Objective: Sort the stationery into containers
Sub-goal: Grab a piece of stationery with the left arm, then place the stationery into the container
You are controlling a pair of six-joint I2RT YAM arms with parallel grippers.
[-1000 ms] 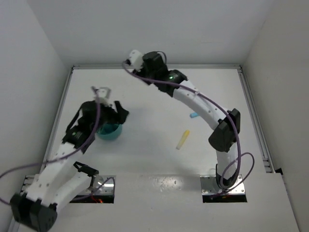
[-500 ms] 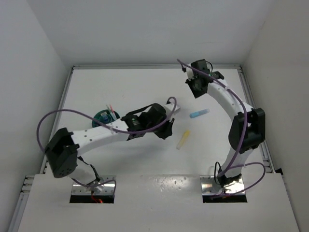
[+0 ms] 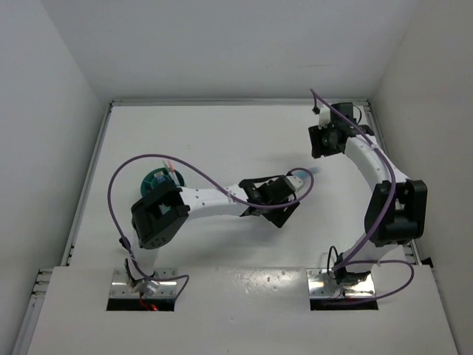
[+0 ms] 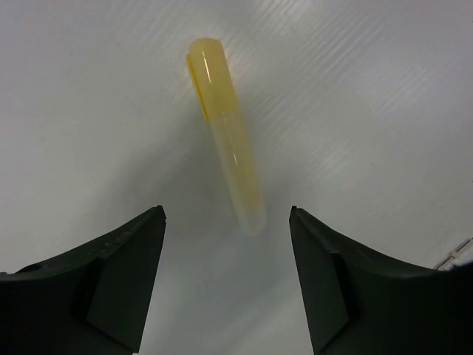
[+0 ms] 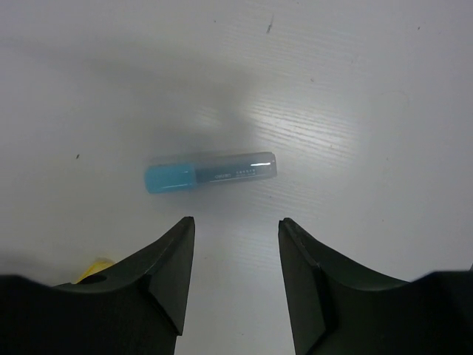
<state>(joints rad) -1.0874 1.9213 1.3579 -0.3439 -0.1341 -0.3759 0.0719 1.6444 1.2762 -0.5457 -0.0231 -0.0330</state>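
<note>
While the white counter (image 3: 222, 140) carries everything, the two arms reach out over its middle and right side. The left gripper (image 4: 225, 216) hangs straight above a yellow marker (image 4: 225, 159), its fingers spread wide, one to each side of the marker's near end and touching nothing. The right gripper (image 5: 236, 222) is likewise spread and empty. It is poised over a clear tube with a blue cap (image 5: 211, 171), which lies flat just ahead of the fingertips, its length running from one finger toward the other. The round teal cup (image 3: 157, 180) stands well apart on the left of the counter, with something thin and pink poking out of it.

Both pieces look like light, rigid plastic, smooth and round, so a careless pinch may make them roll or squirt free. The marker is best taken across its middle, and its long axis already runs between the fingers. The tube wants a mid-body hold, and the wrist probably needs turning first.
</note>
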